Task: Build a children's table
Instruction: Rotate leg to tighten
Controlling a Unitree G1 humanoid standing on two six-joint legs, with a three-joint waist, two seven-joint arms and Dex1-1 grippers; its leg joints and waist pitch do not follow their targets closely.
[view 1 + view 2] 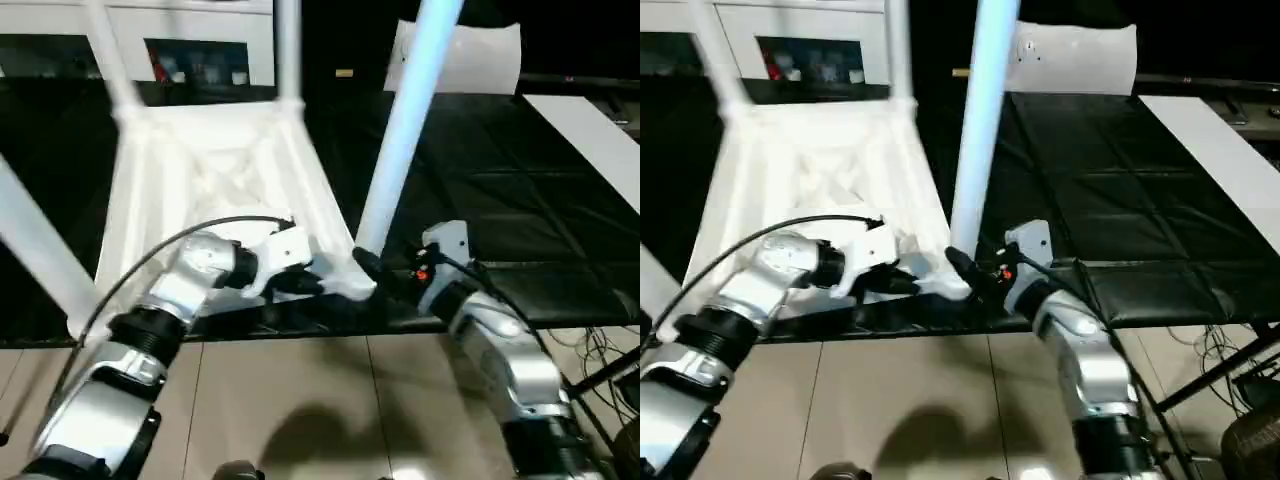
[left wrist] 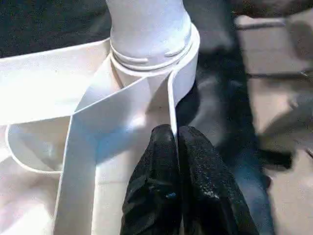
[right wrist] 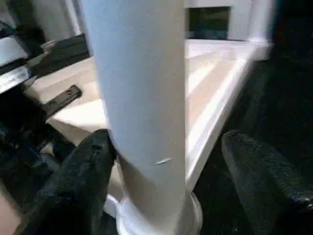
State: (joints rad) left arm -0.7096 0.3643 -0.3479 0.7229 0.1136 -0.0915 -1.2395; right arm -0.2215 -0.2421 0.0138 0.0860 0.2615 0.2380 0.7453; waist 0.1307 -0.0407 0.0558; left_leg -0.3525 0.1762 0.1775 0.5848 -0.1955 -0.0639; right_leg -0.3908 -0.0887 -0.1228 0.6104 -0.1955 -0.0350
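The children's table top [image 1: 210, 170] lies upside down on a black mat, ribbed underside up. White legs stand in its corner sockets, one at the near right corner [image 1: 405, 120]. My left gripper [image 2: 173, 134] is shut, its black fingertips pinching the thin rim just beside that corner socket [image 2: 151, 54]. My right gripper [image 3: 168, 142] is open around the base of the near right leg [image 3: 142, 98]. One finger [image 3: 83, 176] lies close against the leg and the other finger [image 3: 259, 171] stands well away from it. In the left eye view the right gripper [image 1: 365, 265] reaches the corner from the right.
Three other legs [image 1: 288, 50] rise from the far and left corners. A white cabinet [image 1: 200, 50] with dark openings and a white bag [image 1: 470, 55] stand behind. A white board [image 1: 590, 140] lies at the right on the black mat [image 1: 500, 200]. Cables [image 1: 600, 350] hang at the lower right.
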